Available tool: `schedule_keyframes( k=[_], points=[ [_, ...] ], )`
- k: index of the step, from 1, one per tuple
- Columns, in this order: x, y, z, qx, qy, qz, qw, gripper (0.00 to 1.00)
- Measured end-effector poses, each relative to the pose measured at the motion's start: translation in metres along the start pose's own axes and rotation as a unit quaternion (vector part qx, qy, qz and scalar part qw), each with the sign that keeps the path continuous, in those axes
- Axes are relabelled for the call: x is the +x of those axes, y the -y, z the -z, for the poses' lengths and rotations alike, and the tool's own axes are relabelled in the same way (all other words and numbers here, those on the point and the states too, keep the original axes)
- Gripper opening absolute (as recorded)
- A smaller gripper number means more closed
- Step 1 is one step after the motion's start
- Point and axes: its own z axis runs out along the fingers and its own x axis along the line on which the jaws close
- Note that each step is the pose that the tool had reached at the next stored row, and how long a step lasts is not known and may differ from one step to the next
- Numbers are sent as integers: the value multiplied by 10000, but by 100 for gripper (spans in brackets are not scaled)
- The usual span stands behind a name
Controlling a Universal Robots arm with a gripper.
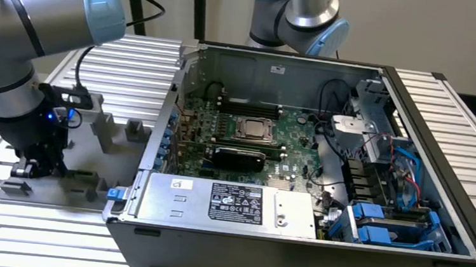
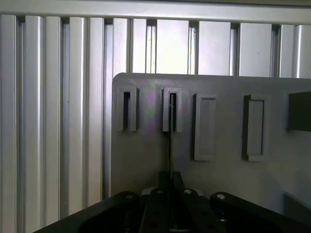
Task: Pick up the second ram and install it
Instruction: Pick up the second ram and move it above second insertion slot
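Gripper (image 2: pixel 170 175) was seen low over the grey fixture plate (image 2: pixel 146 160), with its fingers (image 2: pixel 164 181) clamped on the second ram (image 2: pixel 170 141). The stick was viewed edge-on, so it was registered only as a thin dark line. Chips and green board could not be made out. Its far end was seated in a narrow slot (image 2: pixel 172 112) of the plate. The near end was hidden between the fingers. The plate was cut off at the frame edge on one side.

In the exterior view the gripper (image 1: pixel 36 163) was located at the plate (image 1: pixel 105 142) on the slatted table (image 1: pixel 133 61), to the exterior view's left of the open computer case (image 1: pixel 297 253). From that angle the grasp could not be judged, because everything was dark against the wrist body. The motherboard (image 1: pixel 292 144) was seen inside the case. Its memory slots were too small to be judged. A second arm (image 1: pixel 302 17) was cropped at the frame's top.
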Motion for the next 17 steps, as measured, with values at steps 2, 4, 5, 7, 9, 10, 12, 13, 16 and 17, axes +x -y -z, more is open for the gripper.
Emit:
schedule_keyframes(
  k=[2,4,5,7,9,10,12,13,16,17],
  points=[
    [-1,0,-1,2,-11,-45,10000,0],
    [-3,0,0,2,-31,-80,10000,0],
    [-6,0,0,2,-42,-83,10000,0],
    [-11,0,0,2,-55,-84,9999,0],
    [-17,0,-1,2,-62,-84,9999,0],
    [-20,0,0,2,-63,-84,9999,0],
    [-25,0,5,2,-66,-85,9999,0],
    [-27,-1,11,1,-67,-84,9999,0],
    [-33,-1,43,2,-67,-84,9999,0],
    [-34,-2,61,2,-67,-84,9999,0]
  ],
)
